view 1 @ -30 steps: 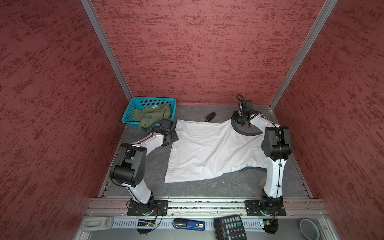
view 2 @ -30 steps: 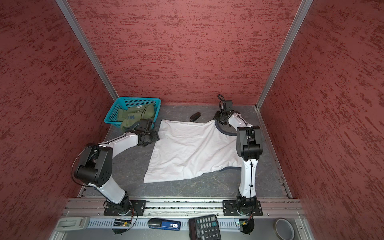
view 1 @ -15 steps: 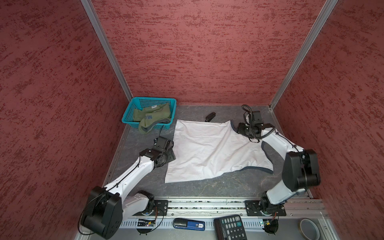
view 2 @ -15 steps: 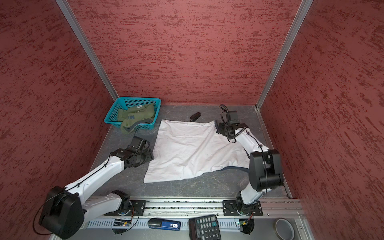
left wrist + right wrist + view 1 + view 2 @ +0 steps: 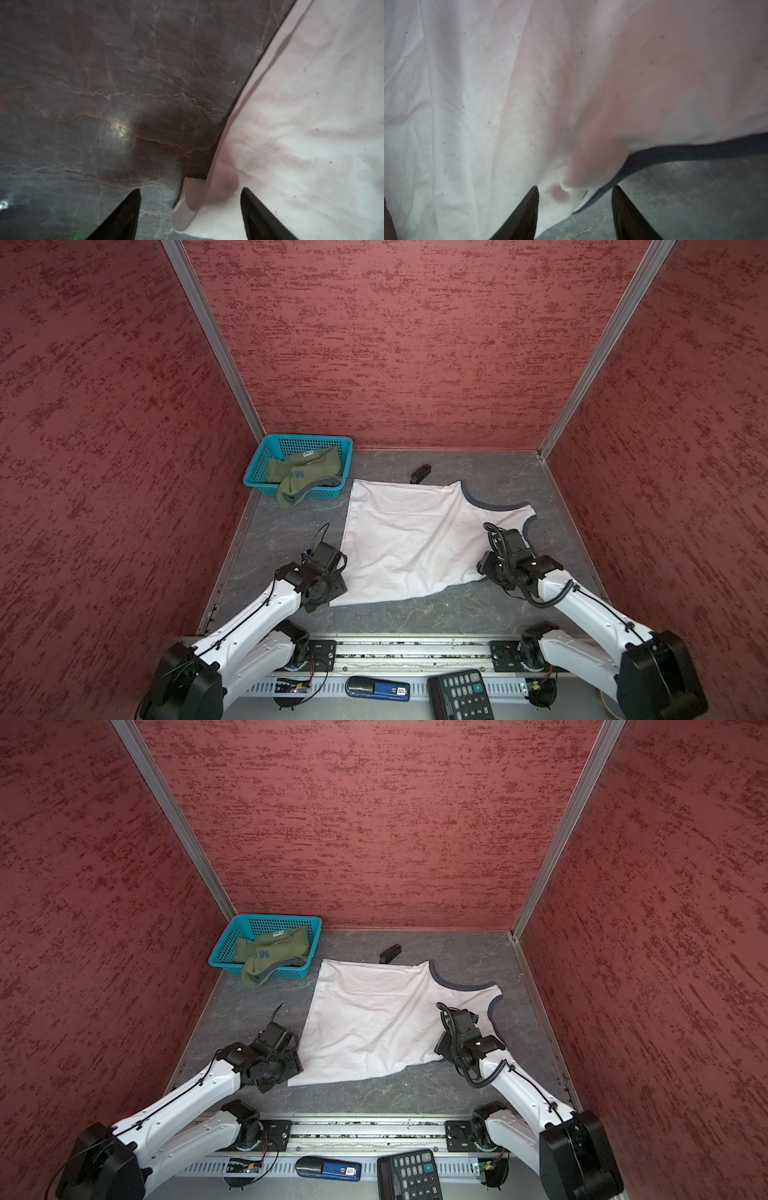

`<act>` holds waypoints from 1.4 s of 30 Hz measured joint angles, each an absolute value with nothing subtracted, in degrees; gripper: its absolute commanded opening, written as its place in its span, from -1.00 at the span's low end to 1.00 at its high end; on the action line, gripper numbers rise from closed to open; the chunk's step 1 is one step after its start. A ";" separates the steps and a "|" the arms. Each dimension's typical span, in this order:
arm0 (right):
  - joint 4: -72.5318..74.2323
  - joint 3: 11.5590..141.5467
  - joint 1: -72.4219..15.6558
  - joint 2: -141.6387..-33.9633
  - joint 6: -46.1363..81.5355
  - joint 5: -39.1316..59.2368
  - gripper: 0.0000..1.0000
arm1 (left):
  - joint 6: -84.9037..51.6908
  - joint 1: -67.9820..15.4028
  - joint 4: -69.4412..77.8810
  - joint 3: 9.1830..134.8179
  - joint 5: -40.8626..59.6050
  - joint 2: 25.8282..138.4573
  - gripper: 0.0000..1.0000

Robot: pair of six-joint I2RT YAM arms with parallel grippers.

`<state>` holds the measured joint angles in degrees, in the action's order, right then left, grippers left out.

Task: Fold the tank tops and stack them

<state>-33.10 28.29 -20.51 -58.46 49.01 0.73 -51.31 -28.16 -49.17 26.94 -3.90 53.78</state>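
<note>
Blue "MO" on olive tank top [image 5: 305, 475]

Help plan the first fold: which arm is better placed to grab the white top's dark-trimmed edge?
Right: the right end effector has the grey-blue trim of the white tank top between its open jaws; the left end effector straddles a hem corner.

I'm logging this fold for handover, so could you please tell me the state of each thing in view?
White tank top: spread flat on the table, unfolded.
Olive tank top: crumpled in the basket, draped over its front rim.
Basket: upright, holding the olive tank top.
Left gripper: open, the white top's near corner between its fingers.
Right gripper: open, the top's trimmed edge between its fingers.
</note>
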 measured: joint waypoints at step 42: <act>-32.05 68.69 -9.91 -101.27 24.97 -2.76 0.16 | -40.93 -15.40 -34.09 70.43 -2.02 98.98 0.46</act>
